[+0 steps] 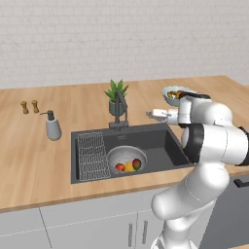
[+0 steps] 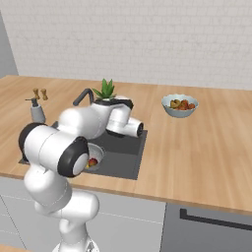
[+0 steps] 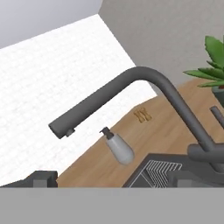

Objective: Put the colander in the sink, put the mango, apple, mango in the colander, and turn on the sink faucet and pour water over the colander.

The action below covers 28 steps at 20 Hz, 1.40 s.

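The left base view stands behind the arm on its left, looking forward and down across the worktop (image 1: 34,160) at the sink (image 1: 160,141), near enough to see into the colander (image 1: 125,158). The right base view looks from behind on the right, the arm's bulk covering much of the sink (image 2: 125,155). Both share the sink faucet (image 1: 119,109), soap bottle (image 1: 52,127), plant (image 1: 116,92), fruit bowl (image 2: 179,106) and far brick wall. The hand view sits close to the sink faucet (image 3: 144,87), tilted, facing left towards the soap bottle (image 3: 119,148).
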### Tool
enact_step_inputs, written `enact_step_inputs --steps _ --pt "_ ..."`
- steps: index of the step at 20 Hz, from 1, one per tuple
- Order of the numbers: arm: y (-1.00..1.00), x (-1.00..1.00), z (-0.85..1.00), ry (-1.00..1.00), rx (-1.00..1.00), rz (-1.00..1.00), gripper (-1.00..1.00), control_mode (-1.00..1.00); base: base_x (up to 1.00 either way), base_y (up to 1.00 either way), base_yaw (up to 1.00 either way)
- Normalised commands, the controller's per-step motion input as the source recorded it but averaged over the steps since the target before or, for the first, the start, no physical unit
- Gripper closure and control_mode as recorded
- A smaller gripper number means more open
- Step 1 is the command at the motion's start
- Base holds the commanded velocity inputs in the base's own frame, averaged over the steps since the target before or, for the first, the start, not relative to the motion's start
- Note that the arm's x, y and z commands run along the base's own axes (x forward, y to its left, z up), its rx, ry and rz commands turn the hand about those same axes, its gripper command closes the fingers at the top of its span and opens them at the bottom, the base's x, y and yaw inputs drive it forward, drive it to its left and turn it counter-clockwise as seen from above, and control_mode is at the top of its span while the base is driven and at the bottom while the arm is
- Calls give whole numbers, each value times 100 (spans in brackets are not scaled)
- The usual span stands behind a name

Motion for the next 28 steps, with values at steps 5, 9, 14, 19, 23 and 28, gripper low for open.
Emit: enact_step_inputs --steps 5,9,14,19,23,28 --pt "0 27 0 16 0 -7 -100 -100 0 0 0" --pt "0 27 -3 15 0 -8 -100 -100 0 0 0" --pt "12 21 -18 12 0 -5 -100 -100 0 0 0" --pt "14 22 -33 8 0 -3 -100 -100 0 0 0" --pt "1 20 -37 3 0 -2 -100 -100 0 0 0" --pt "7 11 -36 1 0 -1 -100 -100 0 0 0"
